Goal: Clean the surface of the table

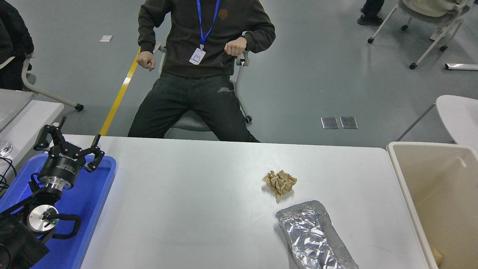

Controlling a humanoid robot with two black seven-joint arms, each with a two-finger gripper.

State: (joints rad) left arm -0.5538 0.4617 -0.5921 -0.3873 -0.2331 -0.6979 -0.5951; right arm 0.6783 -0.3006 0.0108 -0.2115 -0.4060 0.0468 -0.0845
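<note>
The table surface point(194, 201) is a wide white-grey top with rounded corners. On it, right of centre, lies a crumpled brown paper ball point(280, 182). Just in front of that lies a crinkled silver foil packet point(315, 237), reaching the picture's bottom edge. My left gripper point(69, 142) is parked at the lower left above the blue tray, open with nothing between its fingers. The right arm and its gripper are out of view.
A blue plastic tray point(95, 201) sits at the table's left end under the left arm. A beige rectangular bin point(410, 186) stands off the table's right end. A person point(201, 67) sits on a chair beyond the far edge.
</note>
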